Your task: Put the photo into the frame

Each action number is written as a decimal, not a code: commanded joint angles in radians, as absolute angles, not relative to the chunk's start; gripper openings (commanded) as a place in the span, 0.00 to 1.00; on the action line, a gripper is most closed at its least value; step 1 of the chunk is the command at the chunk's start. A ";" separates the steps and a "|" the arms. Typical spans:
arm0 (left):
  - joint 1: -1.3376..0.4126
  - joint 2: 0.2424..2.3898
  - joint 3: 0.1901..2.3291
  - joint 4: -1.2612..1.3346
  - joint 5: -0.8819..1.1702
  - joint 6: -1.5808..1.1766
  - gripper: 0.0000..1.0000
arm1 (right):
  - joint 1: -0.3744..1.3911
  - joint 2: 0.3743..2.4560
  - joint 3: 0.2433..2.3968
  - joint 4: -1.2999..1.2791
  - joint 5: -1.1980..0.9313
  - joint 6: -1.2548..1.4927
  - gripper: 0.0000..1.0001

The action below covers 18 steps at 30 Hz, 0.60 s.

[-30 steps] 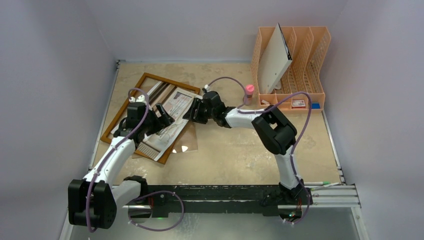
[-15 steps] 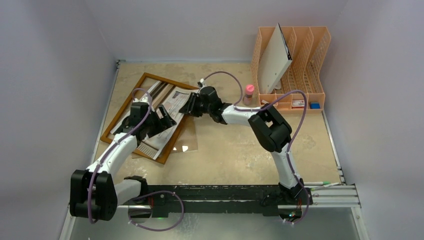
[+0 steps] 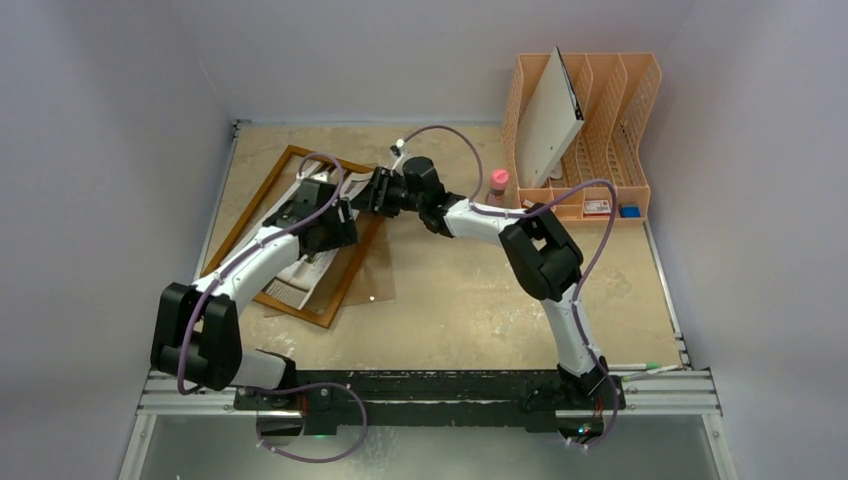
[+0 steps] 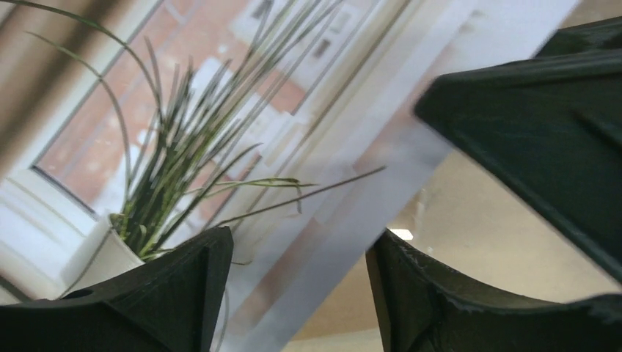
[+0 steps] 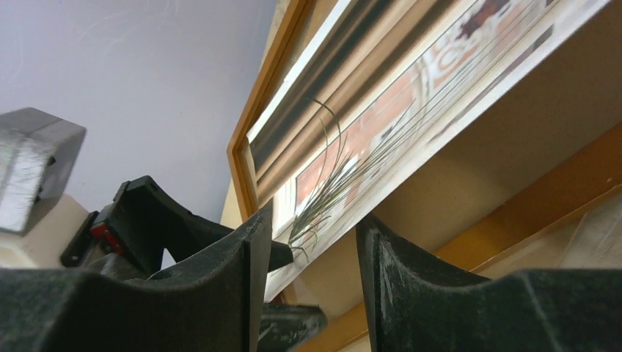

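Note:
The frame (image 3: 243,216), light brown wood, lies tilted at the left of the table. The photo (image 3: 300,272) of a spiky green plant lies on it. My left gripper (image 3: 340,227) is over the photo's right side, and my right gripper (image 3: 368,192) meets it from the right at the frame's upper right rail. In the left wrist view the left gripper (image 4: 297,290) is open, astride the pale right margin of the photo (image 4: 169,147). In the right wrist view the right gripper (image 5: 312,271) is open, facing the edge of the photo (image 5: 367,139) and the frame (image 5: 265,73).
An orange file rack (image 3: 590,130) holding a white board (image 3: 550,115) stands at the back right. A pink-capped bottle (image 3: 497,185) stands just left of it. A brownish sheet (image 3: 378,272) sticks out from under the frame's right side. The left wall is close to the frame.
My left gripper has turned and dipped a little over the photo. My right gripper has risen at the frame's upper right rail. The photo has slid left, further over the frame.

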<state>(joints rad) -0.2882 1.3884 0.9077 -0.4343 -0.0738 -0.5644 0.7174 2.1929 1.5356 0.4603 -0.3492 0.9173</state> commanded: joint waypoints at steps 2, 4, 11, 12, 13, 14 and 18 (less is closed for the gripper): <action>-0.295 1.420 0.976 -0.504 -0.253 -0.540 0.62 | 0.693 2.200 1.610 0.479 -0.423 0.931 0.49; -0.296 1.425 0.984 -0.506 -0.258 -0.542 0.57 | 0.687 2.201 1.610 0.476 -0.434 0.938 0.49; -0.295 1.433 1.003 -0.530 -0.305 -0.546 0.41 | 0.668 2.150 1.566 0.441 -0.404 0.931 0.51; -0.295 1.436 1.006 -0.537 -0.314 -0.551 0.40 | 0.667 2.137 1.557 0.431 -0.393 0.925 0.51; -0.295 1.440 1.010 -0.540 -0.318 -0.552 0.40 | 0.668 2.123 1.550 0.410 -0.375 0.916 0.52; -0.295 1.442 1.012 -0.541 -0.319 -0.554 0.39 | 0.667 2.108 1.541 0.389 -0.345 0.904 0.53; -0.296 1.439 1.023 -0.543 -0.302 -0.560 0.34 | 0.674 2.073 1.534 0.219 -0.136 0.837 0.58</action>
<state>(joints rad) -0.2932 1.4403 0.9806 -0.5301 -0.2775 -0.5568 0.6720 2.1658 1.5368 0.3702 -0.3248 0.9058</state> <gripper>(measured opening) 0.362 0.566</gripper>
